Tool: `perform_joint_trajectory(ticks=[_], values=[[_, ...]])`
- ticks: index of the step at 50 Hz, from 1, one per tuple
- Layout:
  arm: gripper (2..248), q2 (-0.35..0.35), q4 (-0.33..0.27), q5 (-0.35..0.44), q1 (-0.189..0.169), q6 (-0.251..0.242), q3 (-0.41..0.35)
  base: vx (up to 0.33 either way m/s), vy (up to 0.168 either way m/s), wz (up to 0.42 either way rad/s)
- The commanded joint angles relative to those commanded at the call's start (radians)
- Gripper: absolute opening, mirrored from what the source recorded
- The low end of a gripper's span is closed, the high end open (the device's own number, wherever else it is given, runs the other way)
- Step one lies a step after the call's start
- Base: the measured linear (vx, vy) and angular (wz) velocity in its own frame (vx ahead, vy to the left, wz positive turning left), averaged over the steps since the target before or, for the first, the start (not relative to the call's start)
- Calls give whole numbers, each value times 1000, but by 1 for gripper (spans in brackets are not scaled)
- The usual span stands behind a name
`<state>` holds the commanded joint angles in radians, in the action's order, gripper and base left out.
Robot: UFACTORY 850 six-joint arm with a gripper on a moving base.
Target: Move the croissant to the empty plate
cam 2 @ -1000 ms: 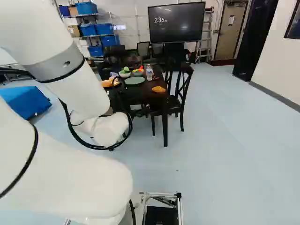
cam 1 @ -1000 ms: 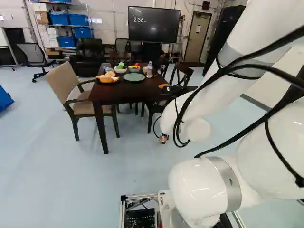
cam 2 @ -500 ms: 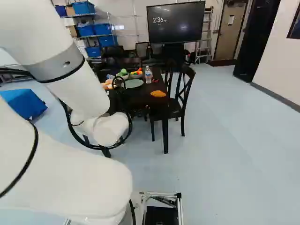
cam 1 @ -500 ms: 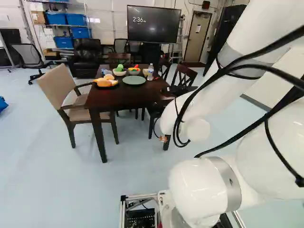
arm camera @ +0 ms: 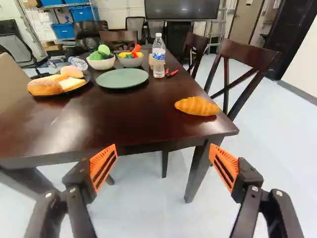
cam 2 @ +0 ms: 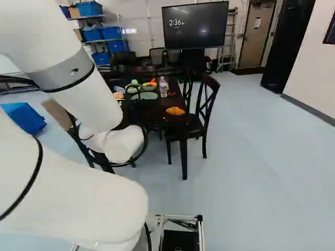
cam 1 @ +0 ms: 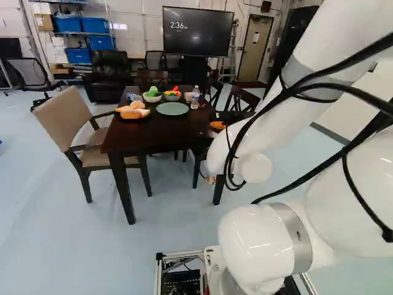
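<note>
So there's one croissant (arm camera: pixel 197 105), and it's lying on the table (arm camera: pixel 119 119) right by a near corner. One empty green plate (arm camera: pixel 122 78) sits farther in, well apart from it. Then one dark plate (arm camera: pixel 75 89) with bread (arm camera: pixel 45 86) on it, two bowls (arm camera: pixel 101 64) (arm camera: pixel 131 63) side by side past the green plate, one water bottle (arm camera: pixel 158 57) and one red-handled tool (arm camera: pixel 171 73) just beside the bottle. I count two dark wooden chairs (arm camera: pixel 240 54) along the croissant's side, plus one beige armchair (cam 1: pixel 70 118) on the opposite side.

Hard-to-see stuff: the arm covers part of the dark plate in the right base view. The armchair is mostly cut off in the wrist view, and the clear thing (arm camera: pixel 78 62) near the bread is tough to make out. One bowl has green round things, the other has small colourful bits I can't name.

As for the gripper (cam 1: pixel 232 117), it's just a dark shape against the chairs in the left base view. In the wrist view the gripper (arm camera: pixel 163 146) is spread wide, nothing between the orange pads (arm camera: pixel 103 166), touching nothing I can see. The croissant is ahead of it.
</note>
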<state>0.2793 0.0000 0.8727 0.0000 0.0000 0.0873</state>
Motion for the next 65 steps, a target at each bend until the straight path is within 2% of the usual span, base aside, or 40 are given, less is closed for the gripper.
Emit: perform_joint_trajectory(ticks=[47,65], values=[[247,0,0,0,0,0,0,176,2,-17],[247,0,0,0,0,0,0,70,0,-7]])
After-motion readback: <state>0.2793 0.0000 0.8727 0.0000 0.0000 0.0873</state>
